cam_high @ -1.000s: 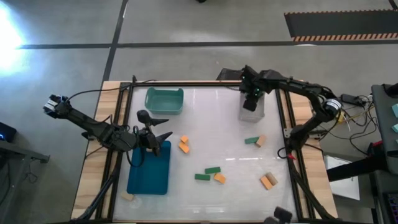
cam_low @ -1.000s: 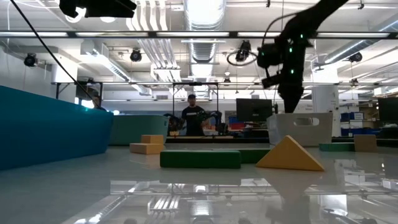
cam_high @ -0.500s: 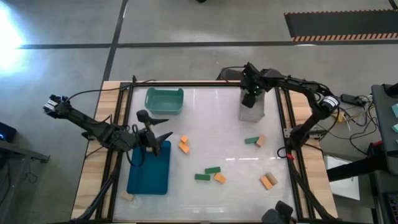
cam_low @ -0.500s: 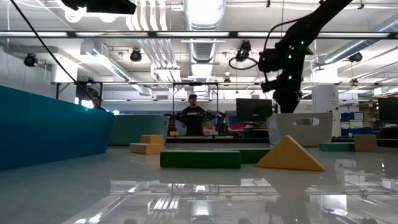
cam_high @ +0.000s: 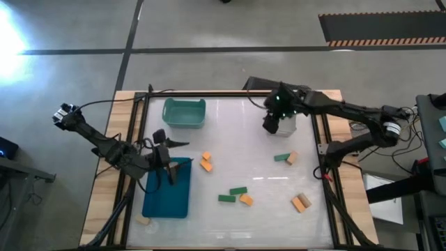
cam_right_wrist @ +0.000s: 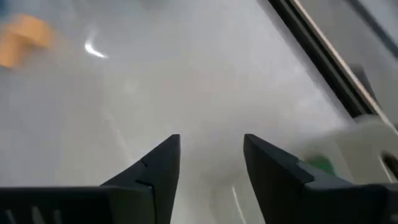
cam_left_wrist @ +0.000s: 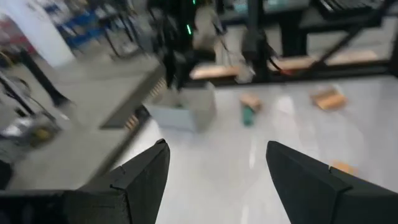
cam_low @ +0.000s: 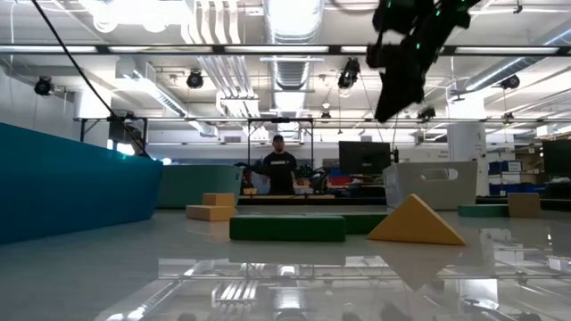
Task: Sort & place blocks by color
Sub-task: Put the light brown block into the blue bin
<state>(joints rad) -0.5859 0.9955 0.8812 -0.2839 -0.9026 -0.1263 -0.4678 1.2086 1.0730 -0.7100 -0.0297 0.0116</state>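
Small blocks lie flat on the white table top: two orange [cam_high: 206, 164], a green [cam_high: 281, 158] beside a tan [cam_high: 293, 157], two green [cam_high: 233, 194] beside an orange [cam_high: 246, 200], and an orange-tan pair [cam_high: 301, 202]. My left gripper [cam_high: 167, 153] is open and empty over the far end of the blue tray [cam_high: 167, 192]; its wrist view shows both fingers wide apart [cam_left_wrist: 217, 149]. My right gripper [cam_high: 272, 123] is open and empty [cam_right_wrist: 211, 140], raised above the table beside the clear container [cam_high: 288, 125], on the container's left. It shows high up in the low view [cam_low: 401, 62].
A teal bin [cam_high: 185, 113] stands at the far left of the table top. Something green [cam_right_wrist: 320, 163] shows inside the clear container. A tan block [cam_high: 143, 221] lies on the white table top by the tray's near left corner. A person [cam_low: 278, 169] stands in the room behind.
My right gripper has left its place over the clear container. It has gone up and toward the table's near and left side, and has tipped. My left gripper has moved a little toward the table's near edge and stays open. No block has moved.
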